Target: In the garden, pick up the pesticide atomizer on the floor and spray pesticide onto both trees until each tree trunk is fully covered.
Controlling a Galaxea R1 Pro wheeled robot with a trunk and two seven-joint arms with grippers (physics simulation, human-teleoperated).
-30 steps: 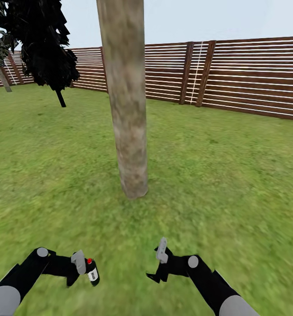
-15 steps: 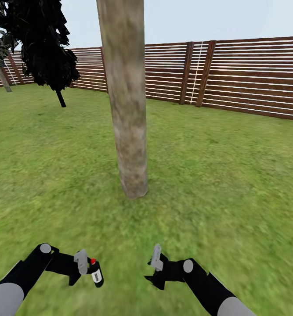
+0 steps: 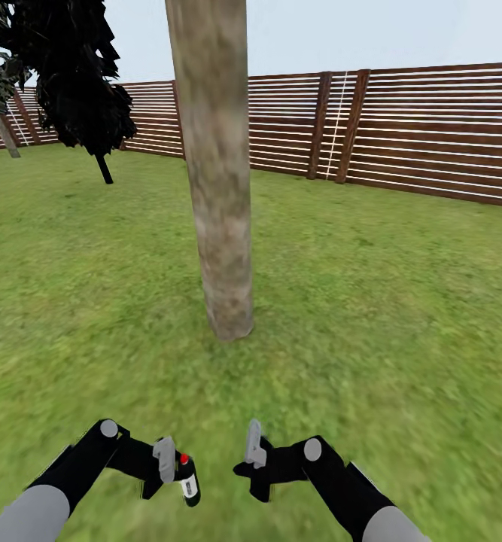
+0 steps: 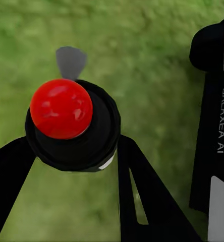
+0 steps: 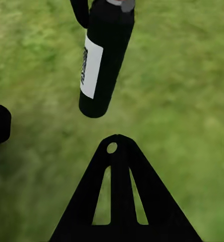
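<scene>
Left end effector clamped around atomizer, tree trunk ahead

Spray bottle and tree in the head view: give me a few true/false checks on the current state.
1. The left gripper holds the spray bottle. True.
2. The bottle's cap is blue. False: the cap is red.
3. The right gripper holds a second bottle. False: nothing shows between its fingers.
4. The tree trunk stands on grass ahead of both arms. True.
5. A brick wall runs behind the trunk. False: it is a brown slatted wooden fence.
</scene>
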